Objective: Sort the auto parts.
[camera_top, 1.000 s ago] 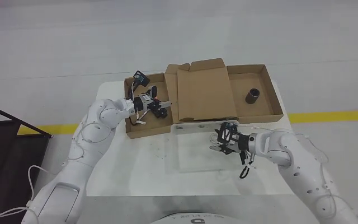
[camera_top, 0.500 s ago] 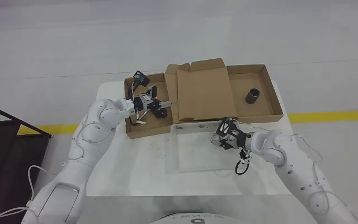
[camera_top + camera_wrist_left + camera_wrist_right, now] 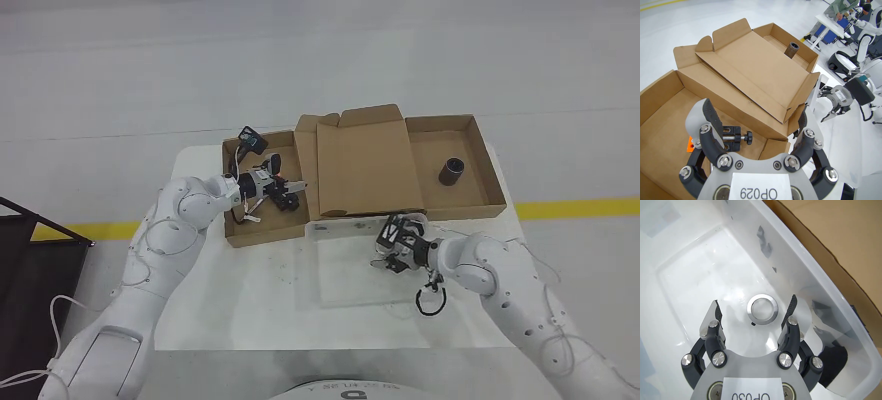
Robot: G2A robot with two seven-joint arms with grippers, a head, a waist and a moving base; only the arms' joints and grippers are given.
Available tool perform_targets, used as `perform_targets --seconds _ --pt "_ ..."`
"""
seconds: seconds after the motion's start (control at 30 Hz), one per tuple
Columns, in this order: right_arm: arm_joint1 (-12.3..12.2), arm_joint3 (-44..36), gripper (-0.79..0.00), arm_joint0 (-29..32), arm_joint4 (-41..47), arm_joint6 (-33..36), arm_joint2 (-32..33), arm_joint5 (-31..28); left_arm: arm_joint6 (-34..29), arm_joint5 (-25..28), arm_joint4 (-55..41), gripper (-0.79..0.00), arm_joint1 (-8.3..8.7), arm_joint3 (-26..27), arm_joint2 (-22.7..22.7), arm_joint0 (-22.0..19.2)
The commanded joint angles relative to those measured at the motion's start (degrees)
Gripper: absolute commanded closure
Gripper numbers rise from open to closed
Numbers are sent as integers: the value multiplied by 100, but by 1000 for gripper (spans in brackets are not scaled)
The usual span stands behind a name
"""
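A silver metal ring (image 3: 762,309) lies flat on the floor of a clear plastic bin (image 3: 810,262). My right gripper (image 3: 755,301) hangs open just above it, one finger on each side of the ring and not touching it. In the top view that right gripper (image 3: 392,245) is at the bin's far edge, next to the cardboard boxes. My left gripper (image 3: 753,111) is open and holds nothing, over the left cardboard box (image 3: 240,232). A black screw clamp (image 3: 734,136) and an orange piece (image 3: 690,144) lie in that box. A dark cylindrical sleeve (image 3: 453,170) stands in the right box (image 3: 488,175).
The opened box lid (image 3: 365,160) lies flat between the two boxes. My left arm's black wrist camera is over the left box's far rim. The clear bin (image 3: 340,285) takes up the table's middle in front of the boxes.
My right gripper has shifted a little to the left and towards the cardboard boxes, staying open over the bin. The left arm has not moved.
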State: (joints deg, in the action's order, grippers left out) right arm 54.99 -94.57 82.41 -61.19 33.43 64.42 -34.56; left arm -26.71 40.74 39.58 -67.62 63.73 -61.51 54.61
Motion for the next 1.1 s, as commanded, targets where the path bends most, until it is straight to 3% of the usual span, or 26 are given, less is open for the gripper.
perform_targets --seconds 0.0,0.3,0.37,0.57,0.73,0.9,1.07 --pt "4 2 -668 -18 21 13 -41 -77 0 0 0 -785 0 0 0 0" --pt "-37 -32 -643 -14 209 -97 19 -623 0 0 0 -785 0 0 0 0" --pt "-41 -38 -631 -3 179 -108 66 -457 0 0 0 -785 0 0 0 0" --pt "-26 23 -489 -72 232 -75 20 -314 0 0 0 -785 0 0 0 0" --pt "-1 84 -471 -161 161 -2 -86 -148 0 0 0 -785 0 0 0 0" --pt "14 152 -391 -223 131 9 -148 -107 0 0 0 -785 0 0 0 0" --pt "17 197 -388 -251 89 22 -168 -68 0 0 0 -785 0 0 0 0"
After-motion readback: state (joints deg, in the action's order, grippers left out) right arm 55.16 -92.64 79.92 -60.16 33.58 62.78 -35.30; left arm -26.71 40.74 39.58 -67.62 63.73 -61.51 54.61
